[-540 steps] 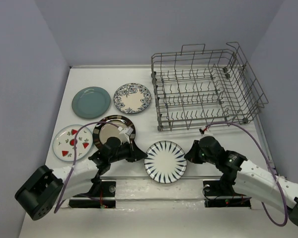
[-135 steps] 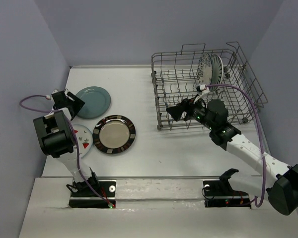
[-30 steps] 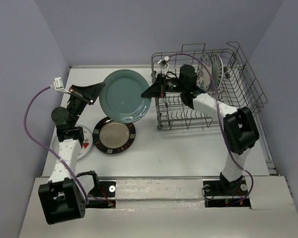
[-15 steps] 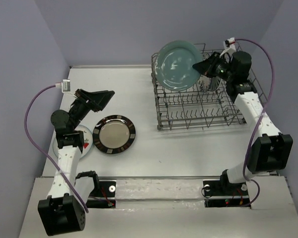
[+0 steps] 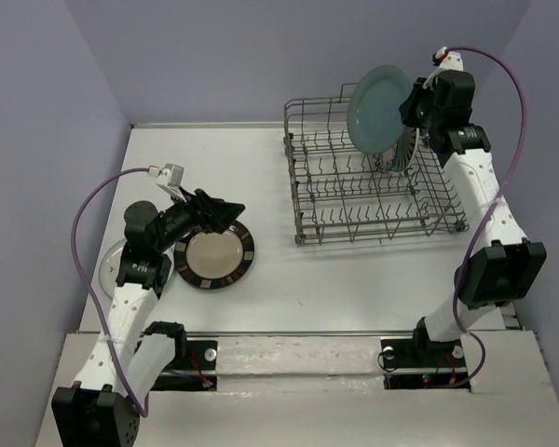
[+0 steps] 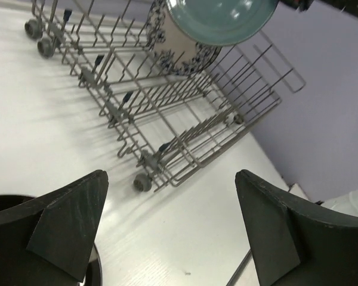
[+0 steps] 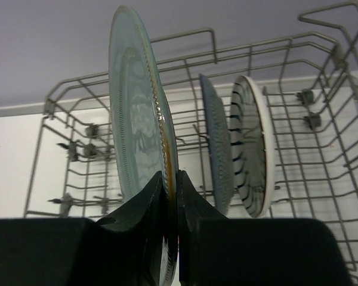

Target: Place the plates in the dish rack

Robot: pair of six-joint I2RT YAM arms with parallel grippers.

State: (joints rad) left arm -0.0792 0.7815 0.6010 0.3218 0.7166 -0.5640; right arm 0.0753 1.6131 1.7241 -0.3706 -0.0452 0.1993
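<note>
Right gripper (image 7: 170, 179): reaching high at upper right, pinching the teal plate (image 7: 134, 107) upright above the dish rack (image 5: 382, 200).
Left gripper (image 6: 171, 177): hovering lower left, jaws gaping wide.

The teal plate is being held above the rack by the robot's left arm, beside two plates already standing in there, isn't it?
Nearly. The right gripper, not the left, clamps the teal plate over the dish rack; the right wrist view shows it. The left gripper is open. The floral plate and striped plate do stand in the rack.
</note>
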